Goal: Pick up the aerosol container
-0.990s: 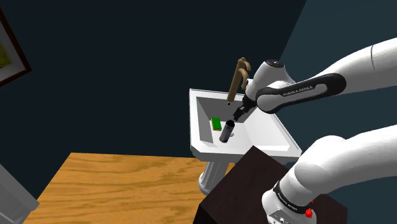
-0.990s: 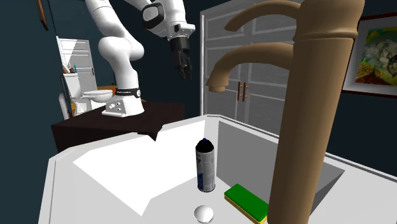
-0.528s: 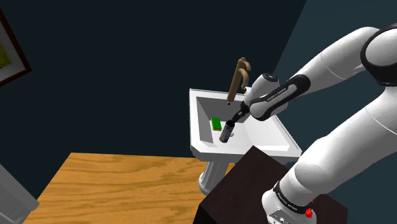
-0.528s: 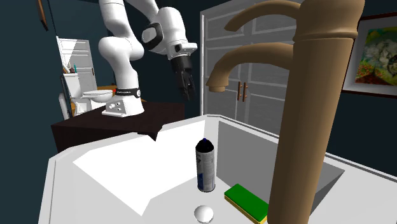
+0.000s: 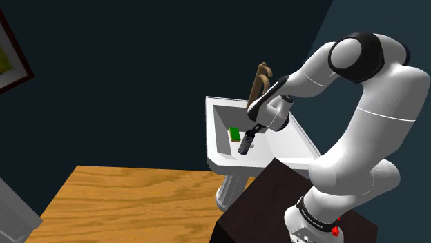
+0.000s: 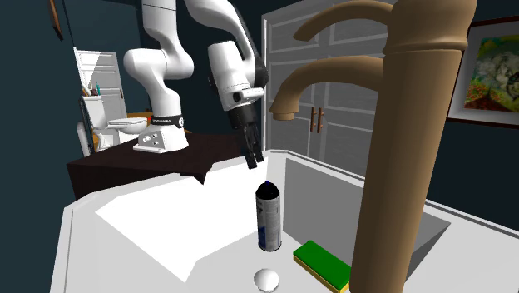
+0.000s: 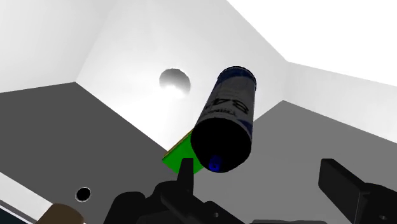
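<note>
Dark teal walls are closing in a bathroom corner, with a wooden floor (image 5: 131, 197) spreading over the shoulder view's lower left and a white pedestal sink (image 5: 224, 162) standing at its centre. Contents of the basin: one aerosol can (image 6: 268, 216), dark-bodied with a black cap and a pale printed label, standing upright near the middle of the second exterior view, well inside the sink walls; one green sponge (image 6: 323, 265), lying flat just beside the can toward that view's lower right; one round pale drain plug (image 6: 266, 279), sitting in the basin floor at that view's bottom edge, below the can. One brown faucet (image 6: 412, 141) is rising as a thick column along the second exterior view's right, its spout arching over toward the upper centre. My gripper (image 6: 254, 160) is hovering just above the can's cap without touching it, pointing down, and I am holding the fingers spread apart with nothing between them. Through the wrist camera the can (image 7: 226, 121) is showing cap-first, close to one finger (image 7: 186, 168), with the sponge (image 7: 180, 154) peeking out beside it. My arm is bending over from the dark box stand (image 5: 266, 200) in the shoulder view's lower right. Background items: one toilet (image 6: 125, 126) at the second exterior view's left, one framed picture (image 6: 492, 71) at its upper right.
</note>
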Robot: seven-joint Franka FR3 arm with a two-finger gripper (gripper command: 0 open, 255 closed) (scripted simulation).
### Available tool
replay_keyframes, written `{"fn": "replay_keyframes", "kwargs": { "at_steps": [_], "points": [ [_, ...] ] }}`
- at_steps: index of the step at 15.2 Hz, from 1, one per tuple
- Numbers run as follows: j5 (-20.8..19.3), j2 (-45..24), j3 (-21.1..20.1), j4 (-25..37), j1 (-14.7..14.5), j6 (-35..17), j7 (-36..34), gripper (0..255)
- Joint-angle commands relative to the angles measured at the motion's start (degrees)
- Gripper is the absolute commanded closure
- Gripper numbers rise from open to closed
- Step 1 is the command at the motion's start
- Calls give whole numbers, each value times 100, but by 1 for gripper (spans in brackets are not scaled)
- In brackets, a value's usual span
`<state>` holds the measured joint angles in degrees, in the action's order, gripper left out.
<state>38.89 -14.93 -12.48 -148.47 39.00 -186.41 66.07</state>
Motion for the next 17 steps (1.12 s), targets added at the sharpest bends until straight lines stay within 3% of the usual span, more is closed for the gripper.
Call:
{"fn": "replay_keyframes", "kwargs": {
  "at_steps": [1,3,13,14,17],
  "points": [
    [49,-570,-799,340,948,-327,366,0],
    [-245,-1128,-1051,680,1366,-588,424,0],
    [-546,-1967,-1247,932,1637,-1157,453,0],
    [-545,-1974,-1252,929,1635,-1169,450,255],
    [-542,-1978,-1247,935,1626,-1169,450,255]
  ]
}}
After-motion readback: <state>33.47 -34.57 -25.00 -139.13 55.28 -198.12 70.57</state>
